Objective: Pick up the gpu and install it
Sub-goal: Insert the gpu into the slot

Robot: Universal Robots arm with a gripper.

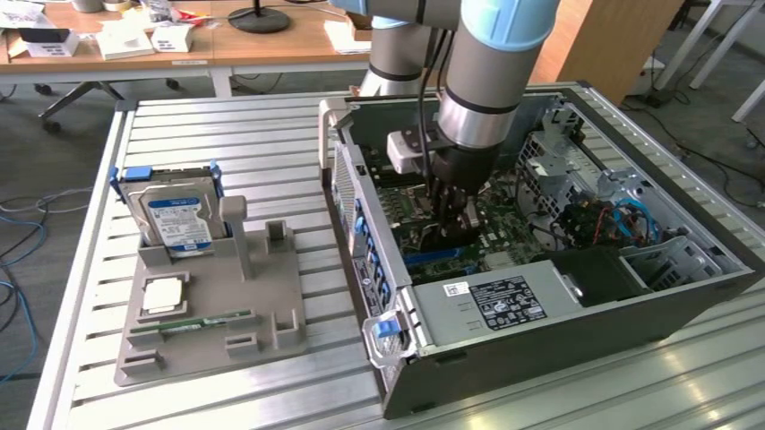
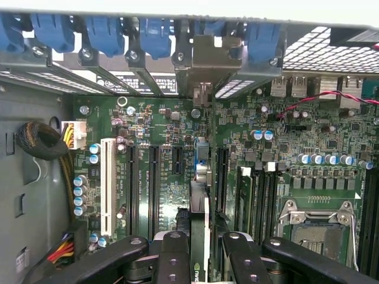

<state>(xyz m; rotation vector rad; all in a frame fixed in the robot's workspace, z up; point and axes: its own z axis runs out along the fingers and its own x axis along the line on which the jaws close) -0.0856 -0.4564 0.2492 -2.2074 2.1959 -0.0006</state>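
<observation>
table: slatted aluminium, carrying everything below the gripper.
case: PC tower lying open on its side, its walls sitting all round the gripper.
arm: reaching straight down into the case, gripper hanging just over the board.
motherboard: green, lying directly under the gripper, with rows of expansion slots running either side of it.
fixture: grey parts holder, sitting well apart from the gripper, outside the case toward the exterior view's left.
power supply: silver box, sitting near the gripper, inside the case on the camera side in the exterior view.
hard drive: standing upright in the fixture, well apart from the gripper.
gpu: standing on edge between the fingers, lining up with a slot; cannot tell whether it is seated.
bracket: gpu's silvery end plate, sitting at the rear slot openings, ahead of the fingers.
gripper state: running narrow, clamping the gpu from both faces.
RAM stick: green, standing on its long edge in the fixture, well apart from the gripper.
</observation>
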